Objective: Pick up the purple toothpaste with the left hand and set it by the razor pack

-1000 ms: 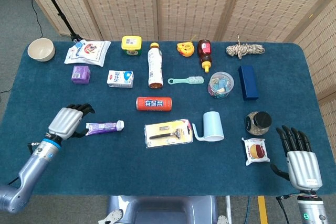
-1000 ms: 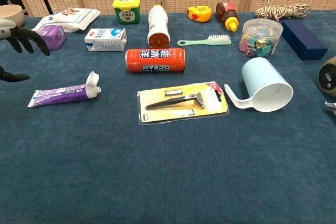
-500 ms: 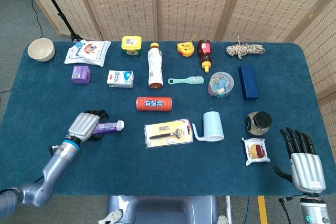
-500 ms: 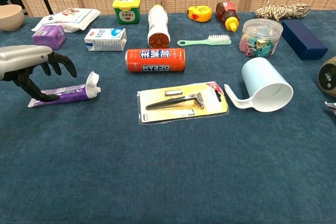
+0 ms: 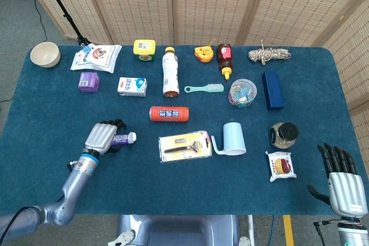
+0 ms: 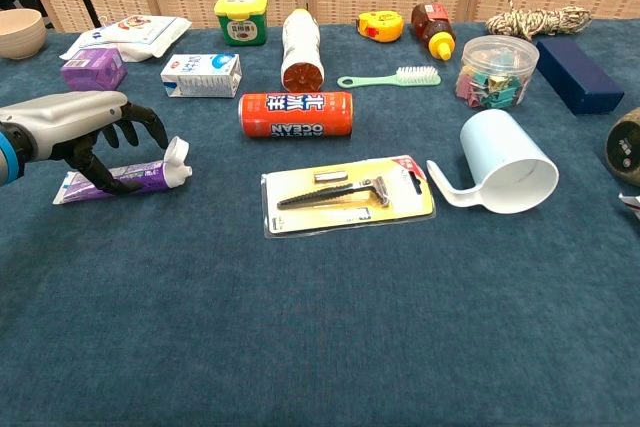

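Chest view: left hand (image 6: 85, 127) had moved over toothpaste (image 6: 140, 179), fingers curling around it on counter (image 6: 320, 327); grip unconfirmed, lift pending.

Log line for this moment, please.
phase: reach | left hand over purple toothpaste, tube flat on table, not lifted | razor pack untouched | right hand idle, open

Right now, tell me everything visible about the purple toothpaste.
The toothpaste is a soft-looking purple tube with a white cap, lying flat on the blue table, cap toward the razor pack, crimped end away. The left hand arches over its middle, fingertips curled down at the tube; a firm grip isn't clear. It is not lifted.
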Available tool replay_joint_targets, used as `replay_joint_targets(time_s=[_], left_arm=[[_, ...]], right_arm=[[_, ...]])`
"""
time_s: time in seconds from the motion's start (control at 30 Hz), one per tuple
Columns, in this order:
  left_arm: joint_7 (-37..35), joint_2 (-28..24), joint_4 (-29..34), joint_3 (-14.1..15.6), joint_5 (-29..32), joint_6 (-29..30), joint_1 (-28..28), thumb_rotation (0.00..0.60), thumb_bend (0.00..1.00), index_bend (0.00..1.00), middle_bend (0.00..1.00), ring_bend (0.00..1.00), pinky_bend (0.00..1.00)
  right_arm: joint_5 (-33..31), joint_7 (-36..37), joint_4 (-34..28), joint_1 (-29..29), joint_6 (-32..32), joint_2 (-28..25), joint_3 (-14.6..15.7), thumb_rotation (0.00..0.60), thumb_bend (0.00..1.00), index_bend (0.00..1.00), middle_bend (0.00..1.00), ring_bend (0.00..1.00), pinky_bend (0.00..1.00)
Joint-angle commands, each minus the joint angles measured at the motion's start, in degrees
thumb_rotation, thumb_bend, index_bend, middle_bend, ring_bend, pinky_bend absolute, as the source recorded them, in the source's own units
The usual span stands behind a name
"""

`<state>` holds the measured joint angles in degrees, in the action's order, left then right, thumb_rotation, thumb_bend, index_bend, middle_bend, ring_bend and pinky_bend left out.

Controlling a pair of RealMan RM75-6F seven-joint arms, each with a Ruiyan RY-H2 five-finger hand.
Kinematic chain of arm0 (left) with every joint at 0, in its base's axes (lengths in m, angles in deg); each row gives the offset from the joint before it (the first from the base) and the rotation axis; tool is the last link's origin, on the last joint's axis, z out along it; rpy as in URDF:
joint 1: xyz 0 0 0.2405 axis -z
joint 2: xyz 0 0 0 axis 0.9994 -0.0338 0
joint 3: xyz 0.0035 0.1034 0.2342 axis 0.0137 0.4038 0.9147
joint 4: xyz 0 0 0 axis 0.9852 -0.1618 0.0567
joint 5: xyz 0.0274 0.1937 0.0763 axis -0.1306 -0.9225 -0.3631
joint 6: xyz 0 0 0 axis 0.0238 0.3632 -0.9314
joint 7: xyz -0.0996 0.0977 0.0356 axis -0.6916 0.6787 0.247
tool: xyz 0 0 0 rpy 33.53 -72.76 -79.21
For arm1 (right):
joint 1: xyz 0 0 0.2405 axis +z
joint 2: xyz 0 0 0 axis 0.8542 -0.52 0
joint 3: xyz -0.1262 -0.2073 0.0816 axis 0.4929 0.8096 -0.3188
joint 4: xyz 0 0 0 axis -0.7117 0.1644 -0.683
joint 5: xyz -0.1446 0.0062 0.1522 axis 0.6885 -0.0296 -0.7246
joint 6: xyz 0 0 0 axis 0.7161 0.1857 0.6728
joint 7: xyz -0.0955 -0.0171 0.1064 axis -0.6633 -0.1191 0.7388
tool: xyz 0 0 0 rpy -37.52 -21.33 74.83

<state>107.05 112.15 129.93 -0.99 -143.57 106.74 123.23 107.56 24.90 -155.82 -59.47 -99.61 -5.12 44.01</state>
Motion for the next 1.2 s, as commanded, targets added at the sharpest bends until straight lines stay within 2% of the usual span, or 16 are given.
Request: replay_joint_targets(time_s=[0.03, 0.17, 0.53, 0.9, 1.2], left_arm=[[0.5, 0.4, 0.2, 0.2, 0.1, 0.5, 0.2, 0.6, 0.29, 0.33, 0.26, 0.29, 0.33], [0.6, 0.9, 0.1, 0.4, 0.7, 0.4, 0.4, 0.6, 0.32, 0.34, 0.27, 0.3, 0.38], [0.9, 1.9, -1.7, 1.1, 1.8, 0.1, 0.8, 0.6, 0.33, 0.34, 0.27, 0.3, 0.4], [-0.7, 1.0, -1.9, 2.2, 0.2, -0.9, 0.9, 0.6, 0.43, 0.36, 0.29, 0.31, 0.43], [-3.0, -2.2, 0.6, 3.1, -2.1, -2.9, 1.3, 0.6, 0.65, 0.38, 0.31, 0.34, 0.46]], right_arm=[[-0.1, 0.6, 0.4, -0.4, -0.3, -0.1, 0.1, 0.6, 0.15, 0.06, 0.07, 0.04, 0.08], [-0.1, 1.3, 0.7, -0.8, -0.6, -0.1, 0.3, 0.6, 0.15, 0.06, 0.07, 0.04, 0.08], [-0.3, 2.6, 1.2, -1.6, -1.1, -0.3, 0.3, 0.6, 0.15, 0.06, 0.07, 0.04, 0.08], [-0.8, 3.4, 1.2, -2.1, -1.3, -0.5, 0.1, 0.6, 0.15, 0.06, 0.07, 0.04, 0.08], [-0.4, 3.0, 0.7, -1.9, -1.1, -0.5, -0.2, 0.6, 0.15, 0.06, 0.07, 0.04, 0.08]])
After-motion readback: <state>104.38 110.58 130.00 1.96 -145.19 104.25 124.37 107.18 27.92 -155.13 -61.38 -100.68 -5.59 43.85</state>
